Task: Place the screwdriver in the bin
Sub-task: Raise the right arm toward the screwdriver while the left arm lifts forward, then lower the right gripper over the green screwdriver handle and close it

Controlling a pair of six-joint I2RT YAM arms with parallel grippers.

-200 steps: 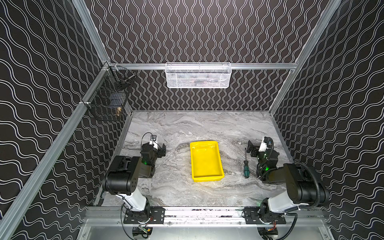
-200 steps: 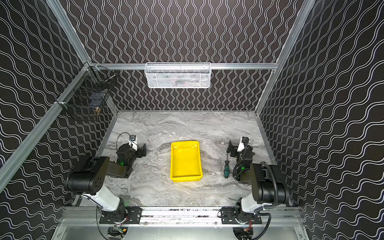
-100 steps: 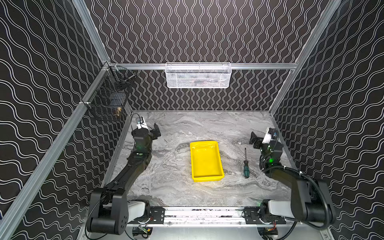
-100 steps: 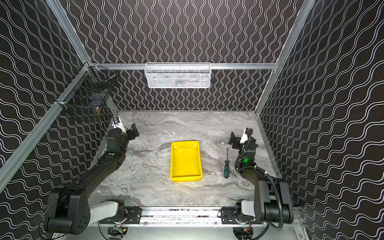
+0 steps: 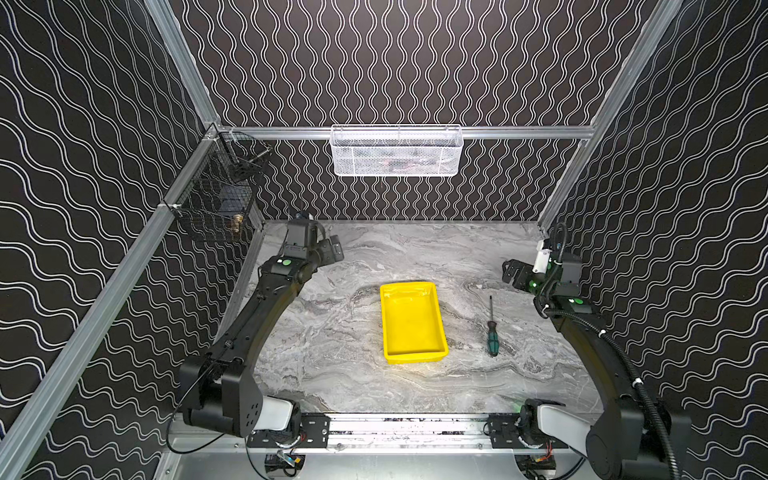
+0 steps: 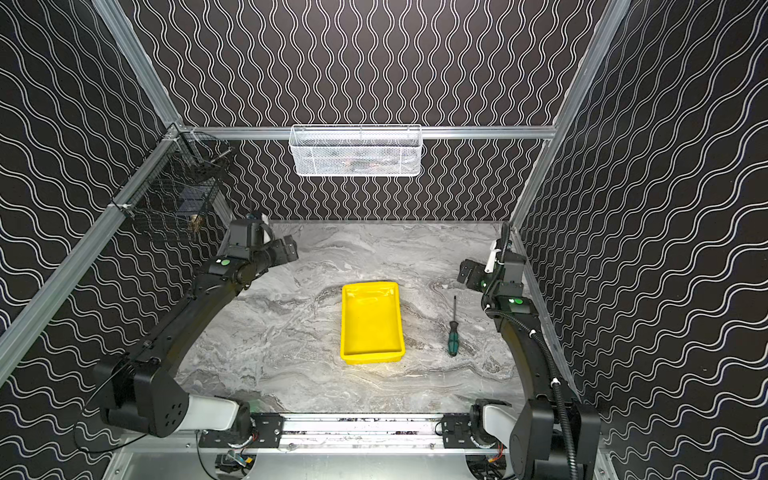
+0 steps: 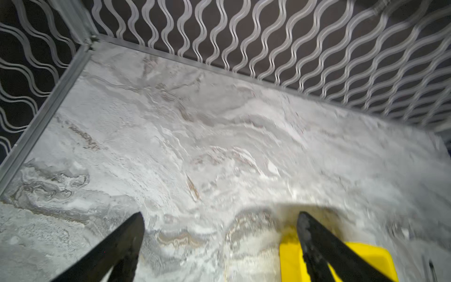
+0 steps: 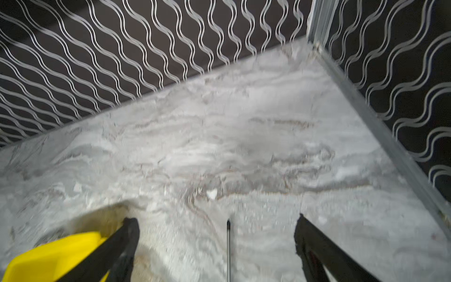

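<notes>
My right gripper (image 5: 513, 274), jaws wide and empty, hangs nearer the screwdriver (image 5: 491, 328), which lies parallel to the bin's (image 5: 409, 285) long side, tip pointing toward that gripper.

**A robot test cell in a lab**

This is a closed booth built for robot trials. Black walls (image 5: 395, 62) printed with white wavy lines stand on three sides of a marble-patterned table (image 5: 374, 257). They are held in a frame of bare aluminium bars (image 5: 519, 132). Two black robot arms, the left arm (image 5: 257, 324) and the right arm (image 5: 590, 345), are mounted on a metal rail (image 5: 407, 428) along the table's front edge. A white mesh basket (image 5: 397, 151) hangs from the back bar, and a black wire basket (image 5: 216, 208) hangs from the left side bar. On the table a yellow bin (image 5: 415, 357) and a screwdriver (image 5: 492, 340) lie near each other like laid-out props.
</notes>
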